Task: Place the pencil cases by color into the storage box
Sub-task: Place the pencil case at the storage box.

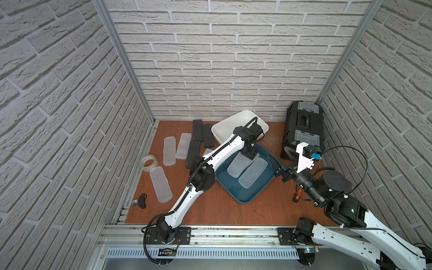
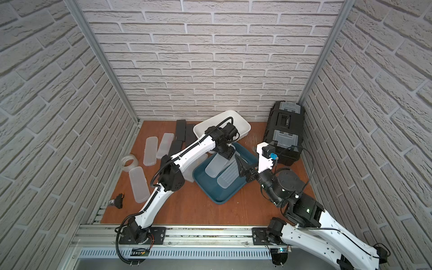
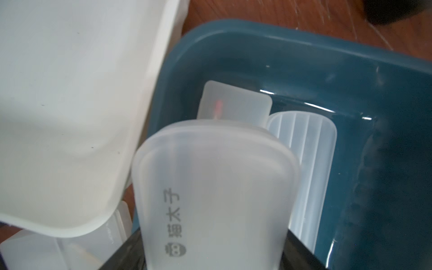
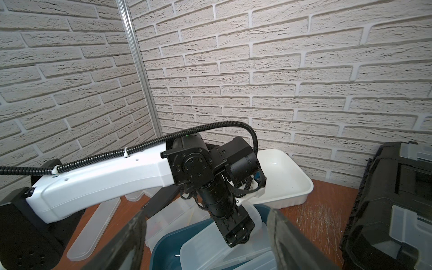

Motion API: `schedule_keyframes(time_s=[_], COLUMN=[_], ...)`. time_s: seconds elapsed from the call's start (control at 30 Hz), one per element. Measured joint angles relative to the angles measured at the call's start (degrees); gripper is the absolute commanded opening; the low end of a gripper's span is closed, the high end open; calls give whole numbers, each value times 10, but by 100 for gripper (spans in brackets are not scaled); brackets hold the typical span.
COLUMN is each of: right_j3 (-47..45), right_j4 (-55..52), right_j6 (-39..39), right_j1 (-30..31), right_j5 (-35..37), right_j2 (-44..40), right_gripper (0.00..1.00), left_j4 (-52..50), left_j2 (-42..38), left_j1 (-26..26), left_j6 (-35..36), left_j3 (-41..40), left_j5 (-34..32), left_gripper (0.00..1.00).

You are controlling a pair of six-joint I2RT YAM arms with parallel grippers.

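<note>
Pencil case [image 3: 210, 187], frosted, rounded, glossy teal box [image 3: 304, 63]

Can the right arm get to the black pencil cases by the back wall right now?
Probably not easily: the black pencil cases lie beyond the blue storage box, and the left arm stretches across in between.

Frosted matt plastic on long translucent white pencil case [image 3: 210, 187]; glossy plastic on dark teal rectangular bin [image 3: 304, 65] and white tub [image 3: 70, 93]; scratched wood on reddish-brown tabletop [image 4: 315, 217].
</note>
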Motion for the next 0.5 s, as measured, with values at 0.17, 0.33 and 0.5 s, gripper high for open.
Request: schedule_keyframes(time_s=[0.17, 0.33, 0.5], right_j3=[0, 0, 0], right_j4=[-9, -21, -31], right_j6=[4, 12, 19], right_j1=[0, 0, 0], right_j5=[-1, -4, -7], right_j2=[0, -1, -1], right_gripper=[81, 81, 81], left_j4=[7, 19, 26], left_j2=[1, 14, 38], left_j1=[-16, -33, -56], left_j6=[3, 5, 1], left_j3=[-6, 6, 12], left_j5=[15, 28, 44], left_gripper=[71, 71, 71])
